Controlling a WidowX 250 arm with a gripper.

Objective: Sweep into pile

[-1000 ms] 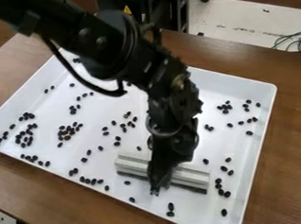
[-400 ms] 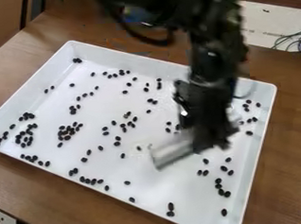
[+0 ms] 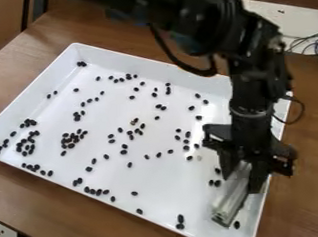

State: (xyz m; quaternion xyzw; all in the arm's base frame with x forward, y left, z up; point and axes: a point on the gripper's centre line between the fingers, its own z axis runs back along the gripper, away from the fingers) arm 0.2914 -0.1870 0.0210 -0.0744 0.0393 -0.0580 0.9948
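Observation:
My gripper (image 3: 242, 178) hangs over the right part of the white tray, close to its right wall, and is shut on a pale grey bar-shaped sweeper (image 3: 230, 199). The bar lies low over the tray floor, its near end pointing down and slightly left and its upper part between the fingers. Small black beans are scattered over the tray, with a loose cluster (image 3: 70, 139) at the left and others (image 3: 187, 135) left of the gripper. One bean (image 3: 236, 225) lies just beside the bar's near end. The arm hides part of the tray's right side.
The white tray (image 3: 152, 193) has raised walls all round and rests on a brown wooden table (image 3: 72, 207). Cables (image 3: 308, 43) lie beyond the table at the upper right.
The gripper has moved right with the bar, which has turned from lying crosswise to pointing toward the near side. Beans in the middle right show where the arm was.

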